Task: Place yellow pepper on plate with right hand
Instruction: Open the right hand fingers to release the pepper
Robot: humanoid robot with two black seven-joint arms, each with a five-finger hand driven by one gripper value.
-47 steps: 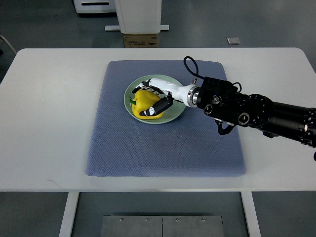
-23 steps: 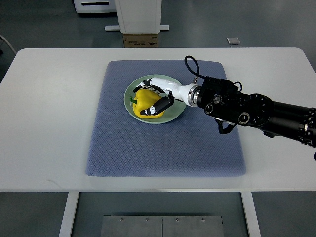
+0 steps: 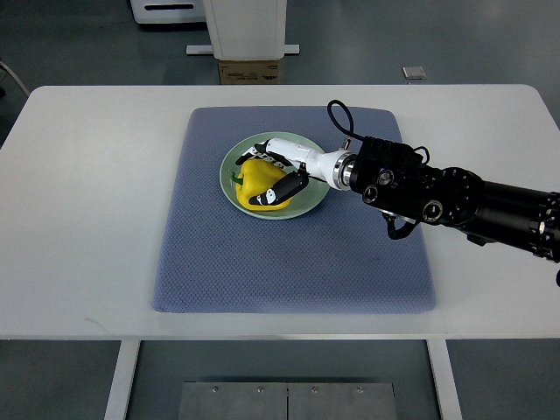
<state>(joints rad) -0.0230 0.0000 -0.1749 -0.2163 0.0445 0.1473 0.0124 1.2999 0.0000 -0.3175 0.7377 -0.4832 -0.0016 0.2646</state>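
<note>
Yellow pepper [image 3: 259,180]: glossy, blocky, bright yellow, short green stem pointing toward the table's left edge; it lies on its side inside the pale green plate [image 3: 302,206], which sits on the blue-grey mat [image 3: 289,262], nearer the mat's far edge than its near one; right hand [image 3: 282,171] reaches in from the table's right edge, white-and-black fingers [image 3: 278,188] wrapped over the pepper's right side, clamped on it; compared with half a second ago: pepper, plate and hand show no visible change of position, grasp unreleased.
</note>
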